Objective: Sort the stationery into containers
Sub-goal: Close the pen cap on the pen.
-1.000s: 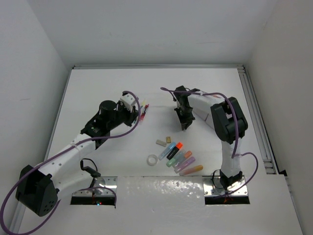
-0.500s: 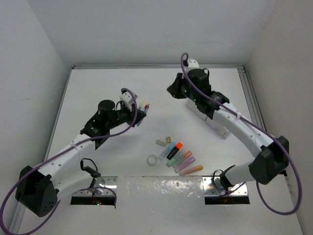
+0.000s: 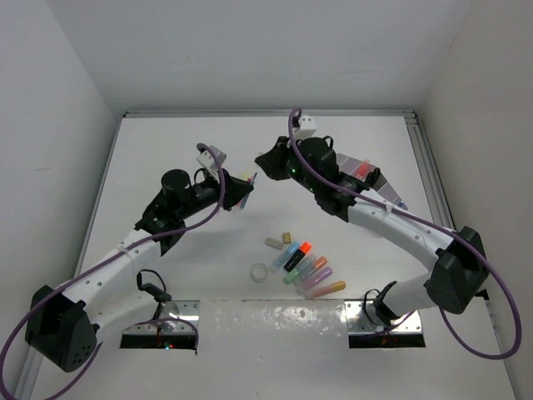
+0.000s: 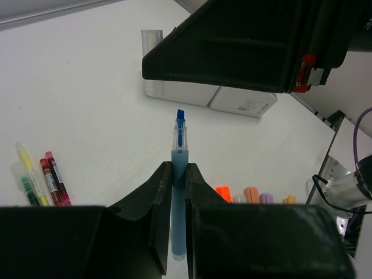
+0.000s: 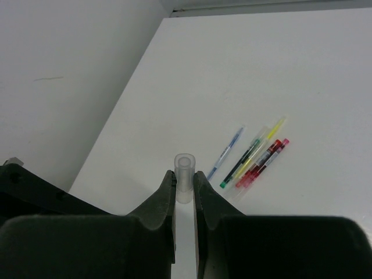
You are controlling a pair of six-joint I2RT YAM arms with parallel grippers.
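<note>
My left gripper [image 4: 179, 168] is shut on a blue highlighter [image 4: 179, 197] whose bare chisel tip points forward. My right gripper [image 5: 185, 174] is shut on a clear cap [image 5: 185, 171]. In the top view the left gripper [image 3: 240, 193] and right gripper [image 3: 265, 160] face each other a short way apart, above the table. The cap [image 4: 152, 39] shows in the left wrist view beyond the highlighter tip. The pale organizer [image 3: 376, 178] lies behind the right arm, partly hidden. Several highlighters [image 3: 305, 267], two erasers [image 3: 275, 242] and a tape ring [image 3: 261, 272] lie in front. No scissors show.
Several thin pens [image 5: 256, 152] lie on the table under the grippers; they also show in the left wrist view [image 4: 40, 174]. The right arm [image 3: 391, 221] arches over the organizer. Walls close the table at the left, back and right.
My right gripper has swung left from near the organizer toward the left gripper, with the cap. My left gripper has tilted up a little and turned toward it.
</note>
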